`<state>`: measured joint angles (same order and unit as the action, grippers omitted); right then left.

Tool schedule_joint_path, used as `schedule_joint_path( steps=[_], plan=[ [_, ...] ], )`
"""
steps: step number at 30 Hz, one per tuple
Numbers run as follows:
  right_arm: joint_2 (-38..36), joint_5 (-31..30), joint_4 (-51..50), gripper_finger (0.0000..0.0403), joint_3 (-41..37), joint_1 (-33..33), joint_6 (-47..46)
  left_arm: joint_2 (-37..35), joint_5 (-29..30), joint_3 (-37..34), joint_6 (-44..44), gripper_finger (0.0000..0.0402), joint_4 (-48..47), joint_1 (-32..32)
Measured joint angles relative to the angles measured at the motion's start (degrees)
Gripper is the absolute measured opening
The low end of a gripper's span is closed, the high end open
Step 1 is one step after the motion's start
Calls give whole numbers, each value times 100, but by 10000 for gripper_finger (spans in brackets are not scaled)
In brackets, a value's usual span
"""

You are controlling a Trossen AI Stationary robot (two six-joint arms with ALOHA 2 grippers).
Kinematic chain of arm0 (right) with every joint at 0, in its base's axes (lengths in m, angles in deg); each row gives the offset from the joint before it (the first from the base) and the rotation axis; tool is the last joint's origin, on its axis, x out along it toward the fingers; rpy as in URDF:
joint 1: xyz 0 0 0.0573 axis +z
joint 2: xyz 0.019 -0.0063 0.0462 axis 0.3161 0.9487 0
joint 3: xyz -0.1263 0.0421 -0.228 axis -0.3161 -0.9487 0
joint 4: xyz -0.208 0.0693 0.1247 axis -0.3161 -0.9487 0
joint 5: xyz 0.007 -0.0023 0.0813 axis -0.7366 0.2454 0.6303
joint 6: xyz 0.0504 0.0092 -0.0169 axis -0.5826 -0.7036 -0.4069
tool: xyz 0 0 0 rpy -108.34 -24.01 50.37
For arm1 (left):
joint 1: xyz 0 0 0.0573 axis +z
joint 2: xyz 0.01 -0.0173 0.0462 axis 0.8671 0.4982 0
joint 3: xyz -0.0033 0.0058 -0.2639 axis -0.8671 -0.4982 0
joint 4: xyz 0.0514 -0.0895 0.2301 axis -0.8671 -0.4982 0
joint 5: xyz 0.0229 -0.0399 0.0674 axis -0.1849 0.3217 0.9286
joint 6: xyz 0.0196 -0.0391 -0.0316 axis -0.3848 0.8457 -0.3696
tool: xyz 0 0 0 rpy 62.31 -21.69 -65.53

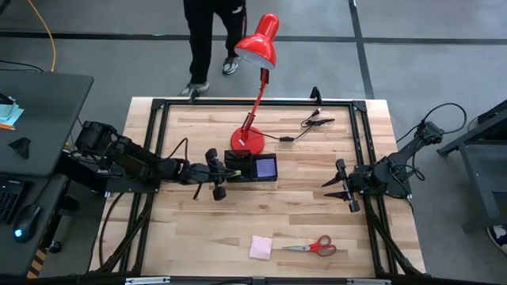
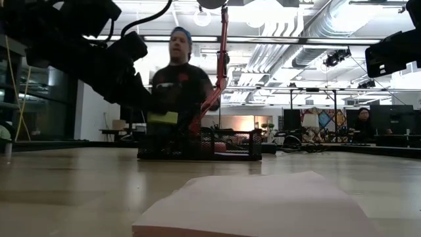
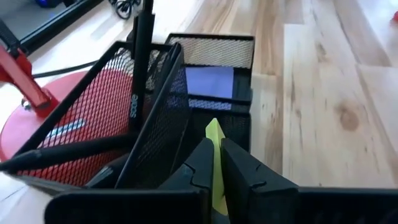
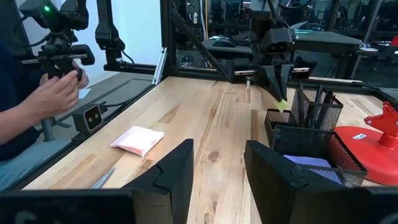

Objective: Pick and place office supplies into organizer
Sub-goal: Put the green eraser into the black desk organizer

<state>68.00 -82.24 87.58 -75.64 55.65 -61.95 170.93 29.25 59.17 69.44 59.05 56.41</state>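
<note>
The black mesh organizer stands mid-table beside the red lamp's base. A purple sticky pad lies in one compartment, and black pens lean in another. My left gripper hovers at the organizer's left end, shut on a thin yellow sticky pad. A pink sticky pad and red-handled scissors lie flat near the table's front edge. My right gripper waits open at the table's right side, level, with nothing between its fingers. My left gripper pinches the yellow pad's flat faces between its two fingers, and the pad's free edge sticks out past the fingertips. The fingers come from the table's left, slanting down. The pad hangs clear, just above the organizer's left end.
The red desk lamp stands right behind the organizer, its head over the far edge. A black cable with clips lies at the back right. A person stands beyond the far edge; another person's hand shows past the near edge.
</note>
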Motion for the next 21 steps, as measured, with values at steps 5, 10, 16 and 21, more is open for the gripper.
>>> schedule_joint_path(
  steps=[5, 10, 16, 21],
  plan=[
    [-1, 1, 0, 134, 0, -1, -1, 0, 60, 0, 10, 21, -32, 0],
    [-1, 0, 0, 134, -2, 0, 0, 0, 93, 0, 12, 26, -4, 0],
    [0, -1, 0, 134, 0, -1, 2, 0, 93, 0, 14, 37, 8, -2],
    [1, -1, 0, 134, 0, -1, -1, 0, 93, 0, 14, 67, 2, -2]
  ],
)
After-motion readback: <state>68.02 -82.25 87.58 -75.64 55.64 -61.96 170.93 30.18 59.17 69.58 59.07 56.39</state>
